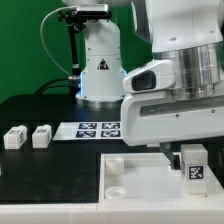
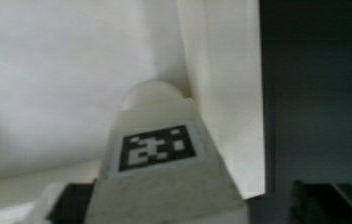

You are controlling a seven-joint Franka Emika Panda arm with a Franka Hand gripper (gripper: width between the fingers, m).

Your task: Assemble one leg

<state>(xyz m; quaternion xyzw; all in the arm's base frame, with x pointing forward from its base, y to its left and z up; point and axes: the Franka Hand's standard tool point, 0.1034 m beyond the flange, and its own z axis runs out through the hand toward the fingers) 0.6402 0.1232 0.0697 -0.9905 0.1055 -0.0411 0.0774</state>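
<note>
My gripper is closing around a leg, a small white block with a black-and-white tag facing the camera. The leg stands upright at the right side of the large white tray-like piece. In the wrist view the leg runs out from between my gripper's dark fingers, its far end close to the tray-like piece's raised rim. I cannot tell whether the leg touches the piece. Two more legs lie on the black table at the exterior view's left.
The marker board lies flat behind the tray-like piece, in front of the robot's white base. Round sockets show on the tray-like piece. In the wrist view, dark table lies beyond the rim.
</note>
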